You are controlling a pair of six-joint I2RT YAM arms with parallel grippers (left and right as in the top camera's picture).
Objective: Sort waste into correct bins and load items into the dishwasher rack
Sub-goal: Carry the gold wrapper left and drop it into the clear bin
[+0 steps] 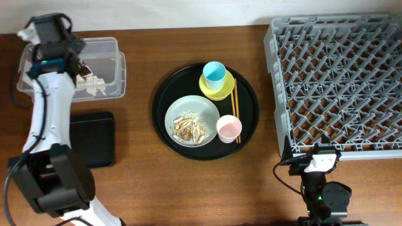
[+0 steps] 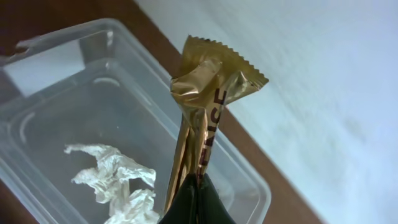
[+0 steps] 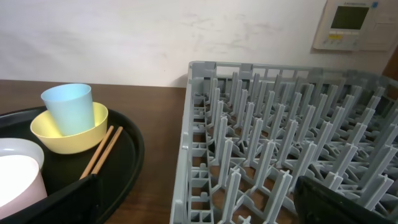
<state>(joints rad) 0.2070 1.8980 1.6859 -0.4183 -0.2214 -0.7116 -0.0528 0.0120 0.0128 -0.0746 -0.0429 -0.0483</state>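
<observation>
Waste sorting: gold wrapper (image 2: pixel 208 93) held over clear tub (image 2: pixel 74 62).
I had the wrapper clamped in the left jaws above the tub, where crumpled paper (image 2: pixel 118 180) already lay. I judged the next move to be a release inside the rim; the back edge of the worktop (image 1: pixel 138 188) ran just beyond it. The right jaws stood wide apart, empty, at the front edge of the dishwasher rack (image 1: pixel 339 75).

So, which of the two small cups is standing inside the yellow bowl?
The light-blue cup; it sits in the yellow bowl. The pink cup stands on the round black tray, beside the grey plate.
</observation>
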